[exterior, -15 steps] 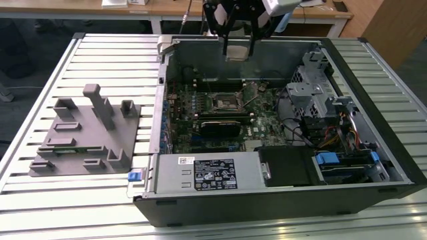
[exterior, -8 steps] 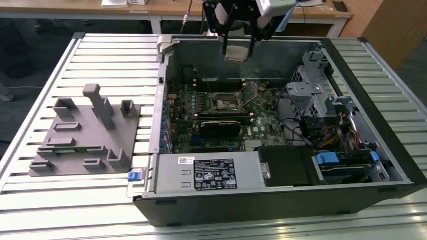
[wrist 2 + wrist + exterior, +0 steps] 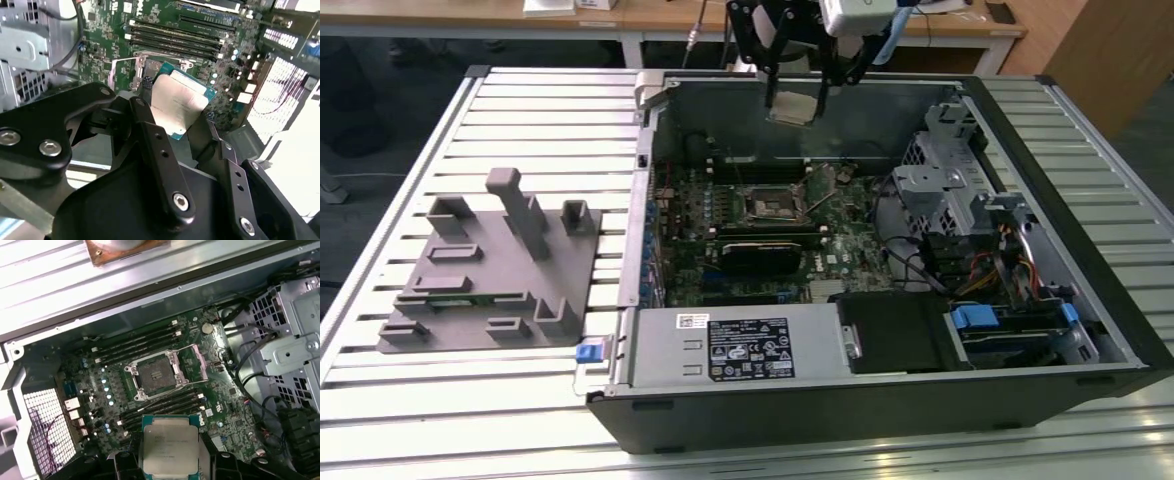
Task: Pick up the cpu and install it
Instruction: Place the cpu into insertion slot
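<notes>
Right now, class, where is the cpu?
In the exterior view the cpu hangs in the gripper above the open computer case, apart from the empty socket inside.

Robotics lab, slatted aluminium bench [image 3: 520,110], opened computer case [image 3: 854,415]

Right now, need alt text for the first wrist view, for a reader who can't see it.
The gripper holds the cpu, silver top facing the camera, above the open computer case. Beyond it on the green motherboard, the socket sits open and empty, with memory slots on both sides.
</notes>
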